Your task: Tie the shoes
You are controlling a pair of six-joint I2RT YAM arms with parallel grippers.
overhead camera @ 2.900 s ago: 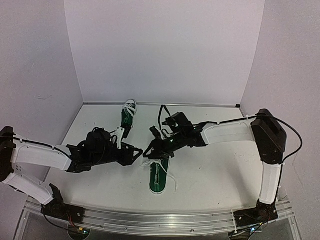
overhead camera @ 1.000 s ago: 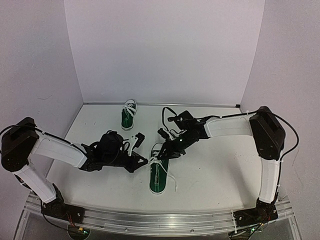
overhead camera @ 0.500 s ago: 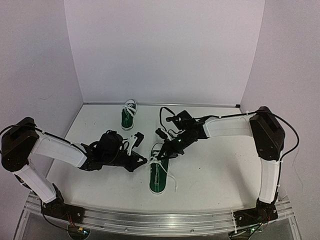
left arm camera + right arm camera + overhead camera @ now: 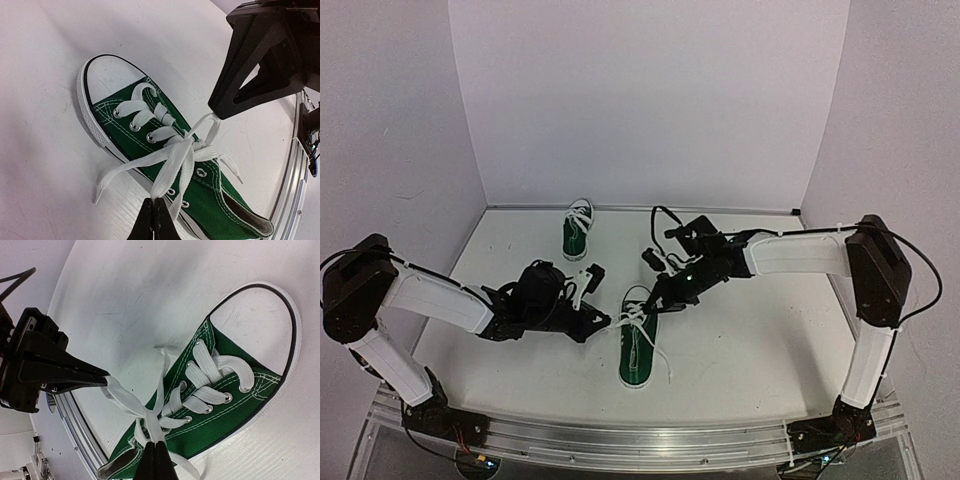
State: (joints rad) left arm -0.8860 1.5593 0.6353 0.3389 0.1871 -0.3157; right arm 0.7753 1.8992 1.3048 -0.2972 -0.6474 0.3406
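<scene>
On the near shoe [image 4: 212, 200] we see matt green canvas, woven laces [image 4: 172, 155], a scuffed rubber toe cap [image 4: 107, 75], shiny metal eyelets [image 4: 134, 127] — tabletop [image 4: 45, 165] smooth.

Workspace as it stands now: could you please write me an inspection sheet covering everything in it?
Surface: white table, with a metal rail along its near edge.
Job's things: near green shoe, toe pointing away from the rail, its laces tied in a bow, being pulled tight. The far shoe stands apart by the back wall.
Clutter: nothing seen.
Hands: left hand shut on one strand of the laces, right hand shut on another. Both are at the near shoe.
Cables: black cable loops above the right wrist.
Surroundings: plain pale walls on three sides.
</scene>
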